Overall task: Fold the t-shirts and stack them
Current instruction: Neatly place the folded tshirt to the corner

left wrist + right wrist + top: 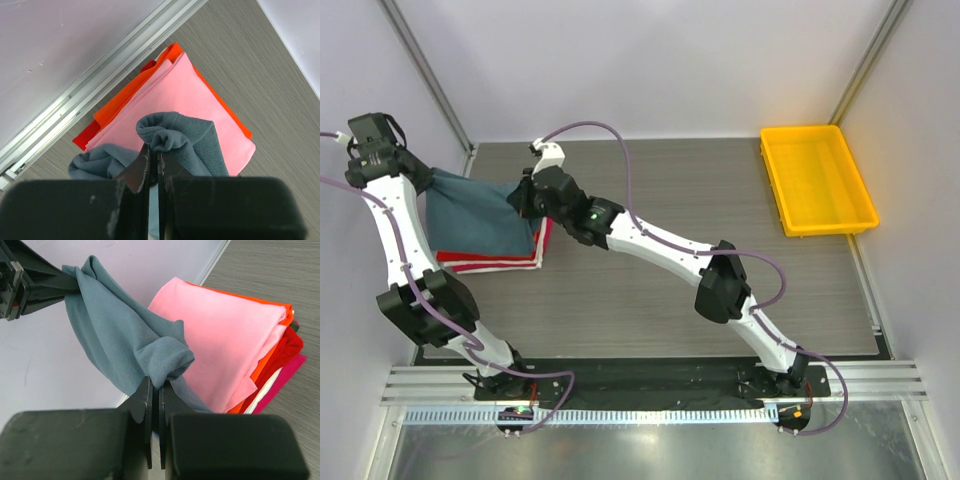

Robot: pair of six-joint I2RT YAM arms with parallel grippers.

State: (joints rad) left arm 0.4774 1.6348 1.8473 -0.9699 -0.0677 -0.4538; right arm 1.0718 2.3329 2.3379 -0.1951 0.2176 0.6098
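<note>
Table: grey wood-grain table enclosed by pale wall panels, with an aluminium rail along its far-left edge.
Tray: rectangular yellow plastic tray at the far right corner of the table, well apart from the clothes. Only the top view shows it.
Stack: folded t-shirts piled at the far left of the table, beside the rail. The pink folded t-shirt lies uppermost, the orange folded t-shirt beneath it, and the red folded t-shirt lower down.
Held shirt: slate blue-grey cotton t-shirt hangs slack above the stack, strung between the two arms.
Left arm: left end effector is closed, pinching a bunched fold of the slate blue-grey cotton t-shirt on the wall side.
Right arm: right end effector is closed, pinching another bunched fold over the stack's inner side.
Top view only: both arms are seen whole. The held shirt covers the pink layer, leaving only red and white edges of the stack showing.
Left wrist view only: looking straight down, the pink top layer shows as a flat rectangle.
Right wrist view only: a magenta layer and a white layer show low in the stack, and the left fingers are seen side-on clamping the cloth.
</note>
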